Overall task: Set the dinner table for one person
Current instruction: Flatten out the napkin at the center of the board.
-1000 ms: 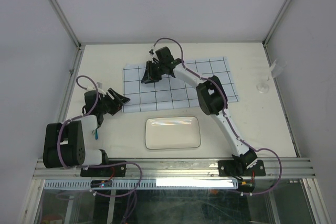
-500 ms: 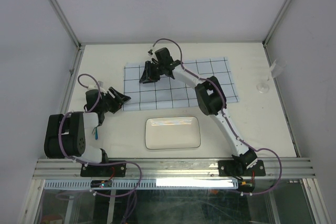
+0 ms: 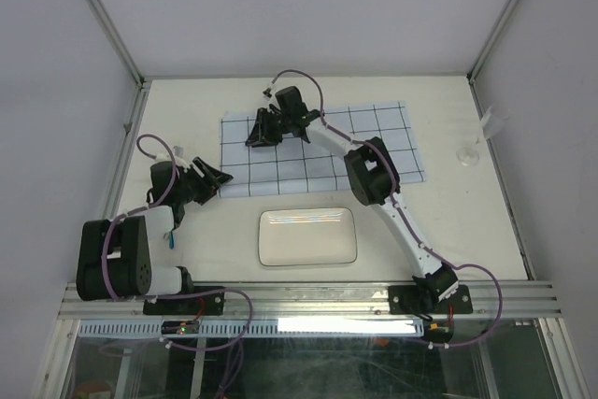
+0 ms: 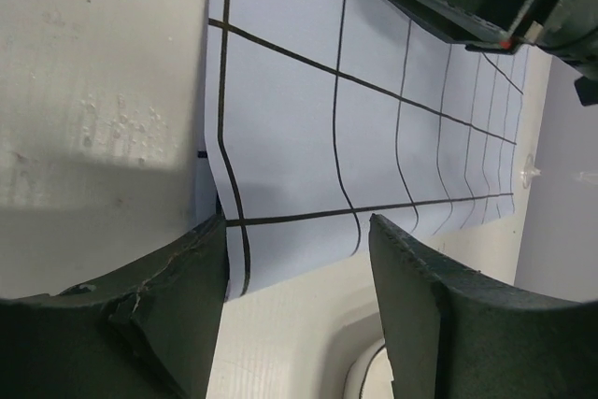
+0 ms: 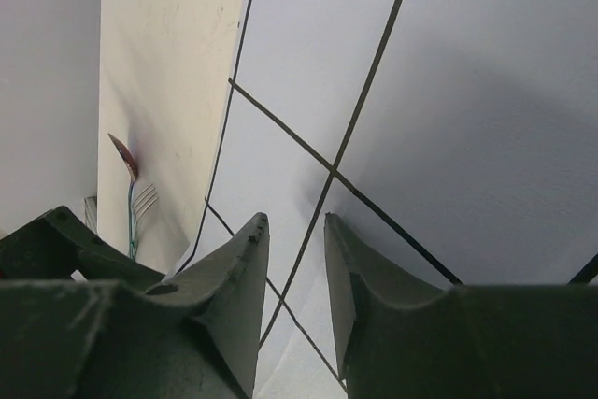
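Showing, from above, the dinner table point(image 3: 448, 221): a cream tabletop edged by aluminium rails, carrying a blue grid cloth point(image 3: 374, 142) toward its rear and a white rectangular plate point(image 3: 308, 236) just in front of the cloth. The left fingers point(image 3: 218, 178) sit at the cloth's near-left corner; the right fingers point(image 3: 259, 133) stand over its far-left part.

Left wrist view: the left fingers point(image 4: 420, 315) are spread, with the cloth's corner point(image 4: 280, 137) and bare tabletop visible between them and nothing gripped.

Right wrist view: the right fingers point(image 5: 234, 296) stand a narrow gap apart above the cloth, a grid line showing through the gap. A fork point(image 5: 142, 205) lies beyond the cloth's edge.
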Controlling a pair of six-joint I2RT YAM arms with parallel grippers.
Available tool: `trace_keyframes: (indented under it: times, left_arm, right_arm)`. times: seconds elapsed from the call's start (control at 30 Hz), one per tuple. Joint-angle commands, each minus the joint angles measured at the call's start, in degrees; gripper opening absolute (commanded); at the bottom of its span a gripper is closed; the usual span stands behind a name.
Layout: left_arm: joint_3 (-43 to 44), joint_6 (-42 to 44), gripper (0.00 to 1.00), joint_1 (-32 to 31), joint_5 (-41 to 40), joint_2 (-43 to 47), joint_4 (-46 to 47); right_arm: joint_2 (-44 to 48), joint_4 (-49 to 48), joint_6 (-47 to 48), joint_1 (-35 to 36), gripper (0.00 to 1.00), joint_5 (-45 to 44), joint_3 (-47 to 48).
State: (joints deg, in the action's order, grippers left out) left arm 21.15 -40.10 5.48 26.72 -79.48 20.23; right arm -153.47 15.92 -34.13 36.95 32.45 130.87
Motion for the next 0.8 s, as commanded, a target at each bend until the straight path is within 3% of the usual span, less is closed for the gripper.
trace_keyframes:
  times: [0.0,0.77]
  left_arm:
    - [-1.34,1.02,0.61,-0.72,0.96,6.02,-3.36]
    - [-5.90,0.84,0.61,-0.70,1.45,10.82,-4.67]
  right_arm:
    - [-0.94,-4.39,-1.70,-0.36,0.34,0.95,2.47]
    - [-3.19,-6.60,-2.56,-2.99,0.36,-1.20,2.29]
